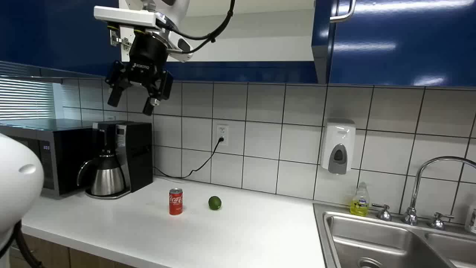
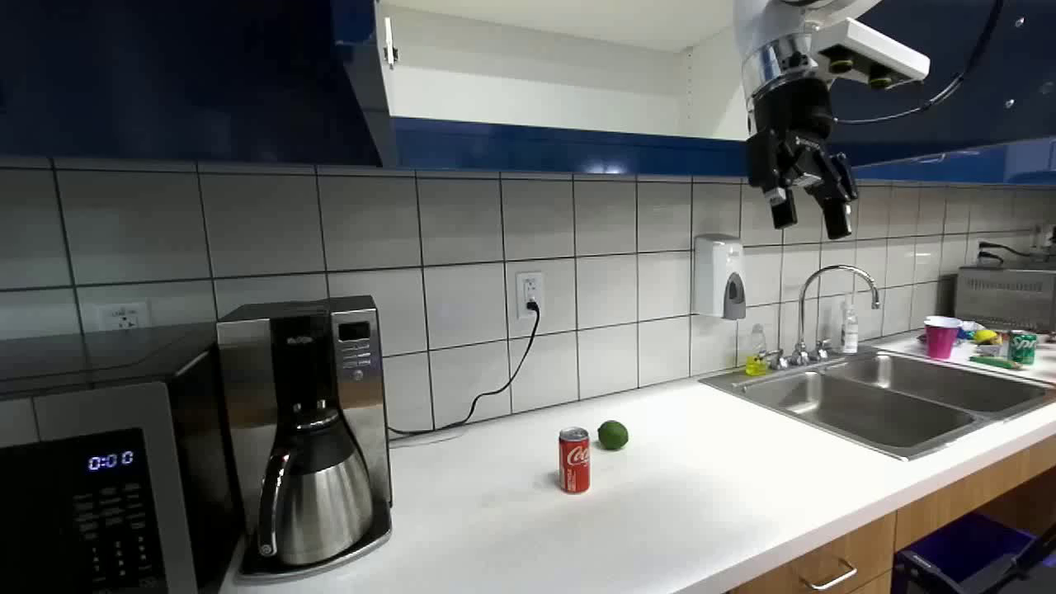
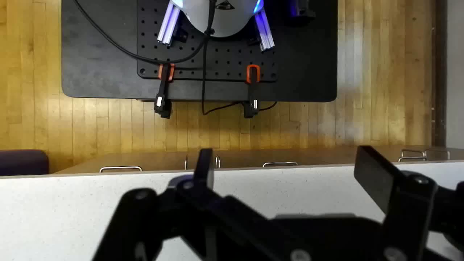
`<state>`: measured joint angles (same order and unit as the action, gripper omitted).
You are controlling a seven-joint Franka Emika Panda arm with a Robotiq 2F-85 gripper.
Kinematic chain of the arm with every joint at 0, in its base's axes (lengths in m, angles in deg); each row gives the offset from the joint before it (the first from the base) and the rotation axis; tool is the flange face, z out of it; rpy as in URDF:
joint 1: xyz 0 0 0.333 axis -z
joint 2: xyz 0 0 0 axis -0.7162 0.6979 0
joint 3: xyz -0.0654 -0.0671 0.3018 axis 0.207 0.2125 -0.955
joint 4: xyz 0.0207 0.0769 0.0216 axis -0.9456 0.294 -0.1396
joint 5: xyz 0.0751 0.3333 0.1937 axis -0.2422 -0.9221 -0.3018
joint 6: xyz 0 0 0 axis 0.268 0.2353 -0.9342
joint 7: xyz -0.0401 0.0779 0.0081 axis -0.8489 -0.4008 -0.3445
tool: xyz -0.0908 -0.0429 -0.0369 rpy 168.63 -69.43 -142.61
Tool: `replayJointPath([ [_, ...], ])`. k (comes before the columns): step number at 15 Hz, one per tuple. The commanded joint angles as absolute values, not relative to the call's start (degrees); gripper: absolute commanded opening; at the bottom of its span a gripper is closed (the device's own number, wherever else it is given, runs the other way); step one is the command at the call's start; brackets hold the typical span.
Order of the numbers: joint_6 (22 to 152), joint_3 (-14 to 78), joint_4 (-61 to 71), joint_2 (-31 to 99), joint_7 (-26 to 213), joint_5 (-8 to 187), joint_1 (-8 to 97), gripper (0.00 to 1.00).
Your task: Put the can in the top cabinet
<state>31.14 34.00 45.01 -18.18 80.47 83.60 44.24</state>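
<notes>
The red can (image 1: 176,201) with a pale top stands upright on the white counter in both exterior views (image 2: 574,460). It is not visible in the wrist view. The top cabinet (image 1: 253,71) is glossy dark blue and stands open in both exterior views (image 2: 528,147), with its white interior showing. My gripper (image 1: 131,104) hangs high above the counter, with its fingers pointing down below the level of the cabinet's lower edge. It is well above the can and apart from it. The fingers are spread with nothing between them, also in the wrist view (image 3: 286,170).
A green fruit (image 1: 214,203) lies beside the can. A coffee maker (image 2: 305,445) and a black microwave (image 2: 91,487) stand at one end of the counter. A sink (image 1: 372,238) with a faucet, a dish soap bottle (image 1: 359,201) and a wall soap dispenser (image 1: 338,146) are toward the other end.
</notes>
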Motion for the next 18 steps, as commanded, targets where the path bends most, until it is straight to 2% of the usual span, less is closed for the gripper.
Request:
replayJointPath([
  [1,31.05,33.36,44.92,-18.05,80.07,83.36,45.12,1.0],
  [9,31.05,33.36,44.92,-18.04,80.07,83.36,45.12,1.0],
  [18,45.39,32.01,48.61,-9.71,79.47,82.34,43.9,1.0],
])
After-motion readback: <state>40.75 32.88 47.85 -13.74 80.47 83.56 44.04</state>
